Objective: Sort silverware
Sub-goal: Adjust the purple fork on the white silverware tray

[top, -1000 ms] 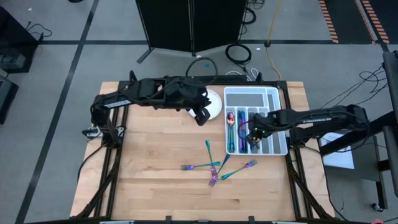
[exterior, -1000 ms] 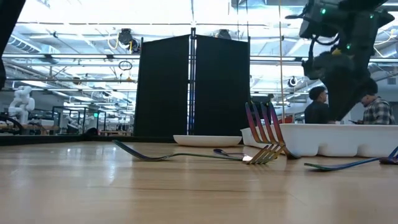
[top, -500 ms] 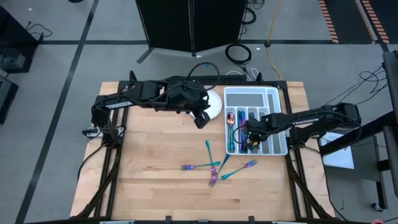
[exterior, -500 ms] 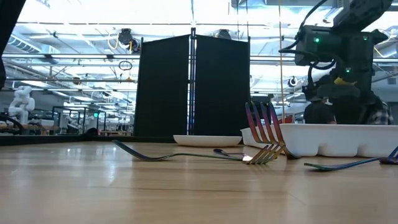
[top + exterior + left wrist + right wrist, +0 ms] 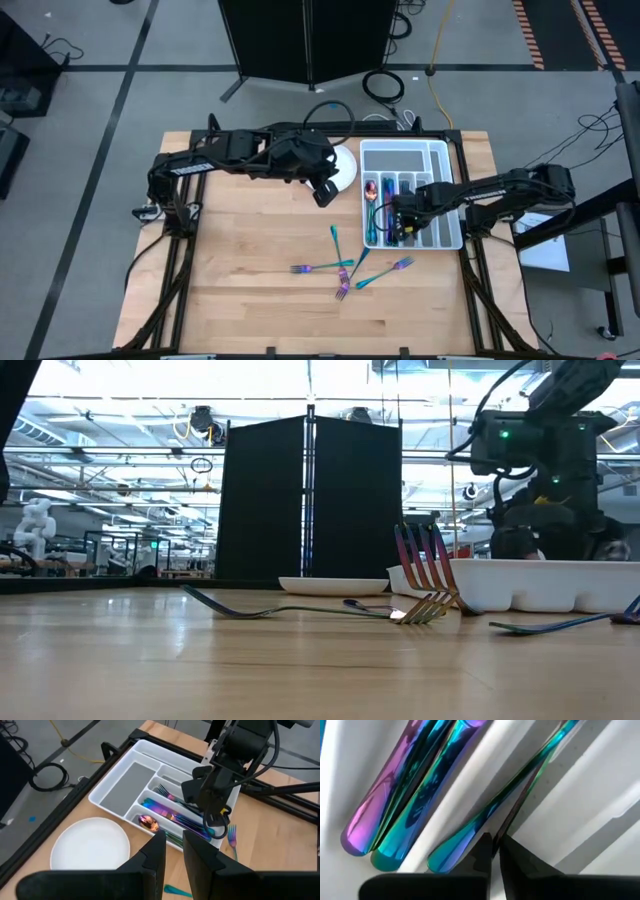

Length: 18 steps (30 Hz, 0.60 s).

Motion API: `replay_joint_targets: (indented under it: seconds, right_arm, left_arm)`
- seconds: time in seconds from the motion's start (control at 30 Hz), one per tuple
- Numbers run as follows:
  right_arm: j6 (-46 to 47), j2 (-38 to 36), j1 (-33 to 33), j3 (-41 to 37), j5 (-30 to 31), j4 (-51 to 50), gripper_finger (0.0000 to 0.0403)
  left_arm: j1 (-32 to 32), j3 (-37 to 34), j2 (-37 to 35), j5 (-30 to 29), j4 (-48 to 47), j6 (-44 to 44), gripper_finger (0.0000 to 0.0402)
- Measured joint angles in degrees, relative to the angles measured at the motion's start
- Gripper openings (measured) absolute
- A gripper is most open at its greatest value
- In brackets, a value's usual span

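Several iridescent forks [image 5: 342, 266] lie crossed on the wooden table in front of the white tray [image 5: 405, 157]. More silverware [image 5: 172, 815] lies in the tray's narrow compartments. My right gripper [image 5: 398, 226] is down inside the tray, shut on one piece's handle [image 5: 470, 832]. In the low view the tray wall [image 5: 545, 585] hides its fingertips. My left gripper [image 5: 325, 188] hovers near the round white plate [image 5: 346, 166], its fingers [image 5: 155, 855] a narrow gap apart with nothing between them. My right gripper pinches a thin dark handle between its two fingertips [image 5: 482, 845], near the handle's rounded end. The fingers come from above, pointing down into the tray. The piece lies slanted beside a teal-blue handle, inside its compartment.
The plate sits at the table's far side, left of the tray. Two more handles [image 5: 395, 815] lie in the compartment beside the held piece. Bare wood spreads over the table's left half and near edge. People show in the room behind the tray.
My right gripper has come down into the tray and shifted slightly toward the table's near edge. The forks on the table have stayed where they were.
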State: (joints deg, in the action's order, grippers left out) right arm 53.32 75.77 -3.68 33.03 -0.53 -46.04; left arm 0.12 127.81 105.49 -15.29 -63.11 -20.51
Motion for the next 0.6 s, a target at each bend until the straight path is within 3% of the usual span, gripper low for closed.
replay_joint_targets:
  seconds: [0.17, 0.6]
  right_arm:
    - [2.7, -1.0, 0.0, 2.3, -0.2, -3.4, 0.0007]
    - [5.9, -0.7, 0.0, 12.4, 3.2, -27.7, 0.0000]
  left_arm:
    - [0.0, 0.0, 0.0, 0.0, 0.1, 0.3, 0.0066]
    - [-1.5, 0.0, 0.0, 0.1, 1.2, 4.5, 0.0066]
